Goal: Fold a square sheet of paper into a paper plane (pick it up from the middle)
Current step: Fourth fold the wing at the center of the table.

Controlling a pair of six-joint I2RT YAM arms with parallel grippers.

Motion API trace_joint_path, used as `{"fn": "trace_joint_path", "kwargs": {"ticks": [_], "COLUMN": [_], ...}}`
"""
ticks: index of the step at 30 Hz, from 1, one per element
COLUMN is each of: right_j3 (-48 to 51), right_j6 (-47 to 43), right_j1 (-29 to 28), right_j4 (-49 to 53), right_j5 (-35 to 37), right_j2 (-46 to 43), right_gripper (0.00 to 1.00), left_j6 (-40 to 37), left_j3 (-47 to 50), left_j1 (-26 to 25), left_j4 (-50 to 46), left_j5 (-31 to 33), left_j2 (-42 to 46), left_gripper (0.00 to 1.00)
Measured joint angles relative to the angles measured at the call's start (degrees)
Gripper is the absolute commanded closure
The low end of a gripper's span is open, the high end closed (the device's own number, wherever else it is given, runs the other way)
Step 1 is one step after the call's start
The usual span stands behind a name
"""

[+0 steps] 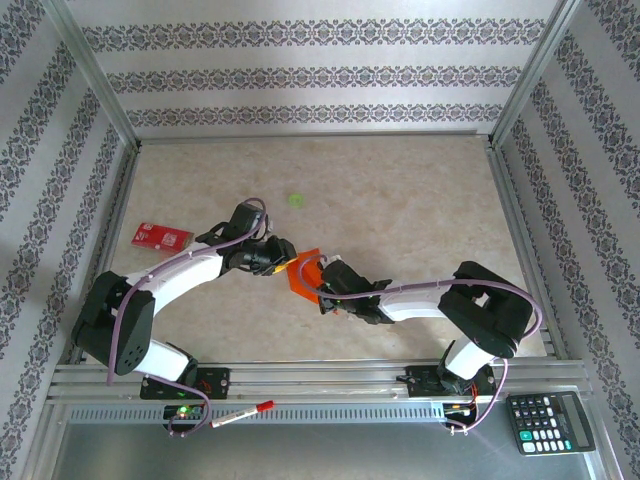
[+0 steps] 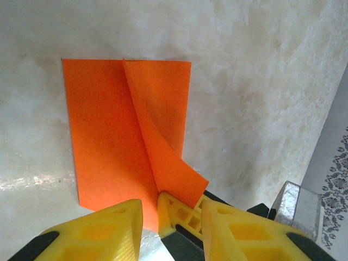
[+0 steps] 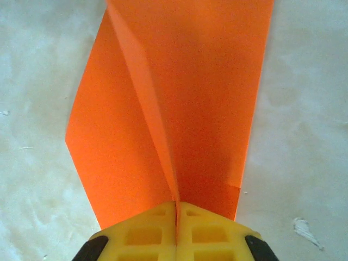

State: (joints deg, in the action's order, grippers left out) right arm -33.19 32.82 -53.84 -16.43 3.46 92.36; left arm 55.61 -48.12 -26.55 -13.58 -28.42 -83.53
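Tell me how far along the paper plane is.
Partway. Done: the orange sheet has one lengthwise crease, a flap raised. In hand: the right end effector is shut on that crease; the left end effector is open beside it. Remaining: wing folds.

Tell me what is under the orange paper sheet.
The beige marbled tabletop shows all around the thin bright orange square sheet of paper; whatever lies directly beneath it is covered. The right tool pinches the sheet's folded edge.
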Motion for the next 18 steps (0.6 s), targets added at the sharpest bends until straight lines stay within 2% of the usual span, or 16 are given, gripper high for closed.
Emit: {"fn": "trace_joint_path", "kwargs": {"ticks": [10, 18], "right_j3": [2.54, 3.69], "right_j6": [4.87, 7.41], "right_j1": [3.15, 4.92], "right_j4": [-5.31, -7.43], "right_j5": [-7.21, -10.67], "right_j2": [-0.09, -0.09], "right_gripper": [0.97, 0.97], "left_j6": [-2.69, -4.42], "left_j3": [0.52, -0.04], "left_j1": [-1.99, -2.89], "left_j4": [0.44, 4.26], "left_j5": [-1.88, -6.67], "left_j2": [-1.81, -5.9], "left_gripper": [0.7, 0.8]}}
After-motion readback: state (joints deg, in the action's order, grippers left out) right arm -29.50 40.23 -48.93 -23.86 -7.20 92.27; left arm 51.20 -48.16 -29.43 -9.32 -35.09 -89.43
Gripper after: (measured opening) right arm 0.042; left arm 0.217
